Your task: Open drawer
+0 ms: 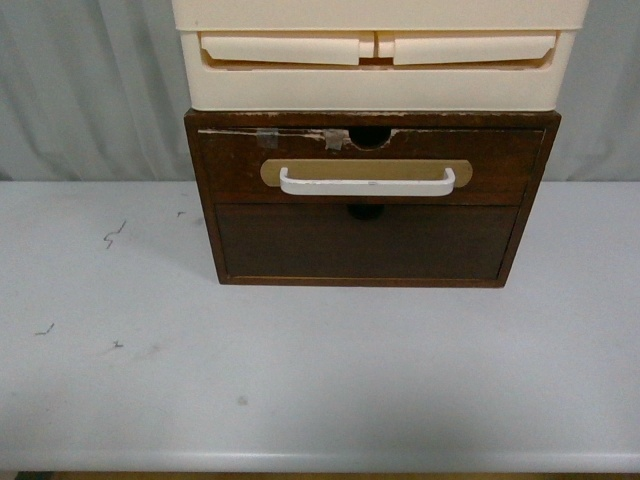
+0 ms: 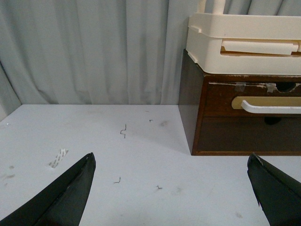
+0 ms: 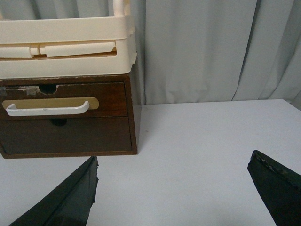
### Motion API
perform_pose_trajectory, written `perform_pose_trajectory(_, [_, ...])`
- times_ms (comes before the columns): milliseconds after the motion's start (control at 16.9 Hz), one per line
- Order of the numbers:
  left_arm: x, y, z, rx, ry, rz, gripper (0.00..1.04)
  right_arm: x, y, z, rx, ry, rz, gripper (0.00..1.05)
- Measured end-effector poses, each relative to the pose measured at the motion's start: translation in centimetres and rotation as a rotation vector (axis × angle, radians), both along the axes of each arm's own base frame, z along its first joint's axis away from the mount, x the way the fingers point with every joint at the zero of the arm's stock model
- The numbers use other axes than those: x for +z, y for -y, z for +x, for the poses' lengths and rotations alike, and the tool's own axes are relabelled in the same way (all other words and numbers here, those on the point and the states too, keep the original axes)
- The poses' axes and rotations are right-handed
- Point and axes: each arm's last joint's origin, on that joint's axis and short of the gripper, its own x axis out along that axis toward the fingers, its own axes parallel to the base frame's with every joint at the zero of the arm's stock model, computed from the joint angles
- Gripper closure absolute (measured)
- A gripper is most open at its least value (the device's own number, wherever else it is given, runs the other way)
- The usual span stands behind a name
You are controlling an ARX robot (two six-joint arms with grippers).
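Observation:
The dark brown wooden drawer (image 1: 230, 165) sits shut in the upper slot of a small brown chest at the table's back middle. Its white bar handle (image 1: 367, 184) lies on a tan oval plate, and its top edge is chipped and notched with tape. The drawer also shows in the left wrist view (image 2: 221, 99) and in the right wrist view (image 3: 110, 92). My left gripper (image 2: 171, 162) is open and empty over the table, left of the chest. My right gripper (image 3: 173, 162) is open and empty, right of the chest. Neither arm shows in the front view.
A plain dark brown panel (image 1: 365, 240) without a handle fills the chest's lower slot. A cream plastic drawer unit (image 1: 375, 60) stands on top of the chest. The white table (image 1: 300, 380) has small scuff marks at the left. Grey curtains hang behind.

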Motion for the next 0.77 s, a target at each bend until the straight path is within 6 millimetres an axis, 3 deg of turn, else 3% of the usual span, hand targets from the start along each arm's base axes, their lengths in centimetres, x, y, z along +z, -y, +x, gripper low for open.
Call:
perform_pose_trajectory(119, [0.0,0.0,0.0,0.0,0.0,0.0,0.07,0.0,0.0,0.0,0.0,0.0,0.0,0.06])
perform_pose_trajectory(178, [-0.1,0.0,0.0,0.014,-0.027,-0.001,0.07,-0.1,0.0,0.0,0.047,-0.094,-0.034,0.06])
perform_pose_trajectory(237, [0.0,0.1,0.2,0.123,-0.229,0.013,0.07,0.3,0.1,0.7,0.123,-0.207,-0.096,0.06])
perform_pose_trajectory(297, [1.0,-0.2,1.4,0.22,-0.323,0.035,0.07,1.5,-0.1,1.7,0.177,-0.221,-0.105,0.06])
perform_pose_trajectory(415, [3.9,-1.1,4.4,0.265,-0.293,-0.066,0.07,4.8,-1.0,4.3,0.297,-0.174,-0.065,0.06])
perform_pose_trajectory(534, [4.8,-0.8,7.7,0.159,-0.287,-0.201,0.07,4.3,-1.6,7.3,0.375,-0.271,0.079,0.06])
perform_pose_trajectory(771, [3.5,1.3,15.1,-0.052,-0.388,-0.533,0.07,3.3,-2.7,13.3,0.478,-0.347,0.443,0.06])
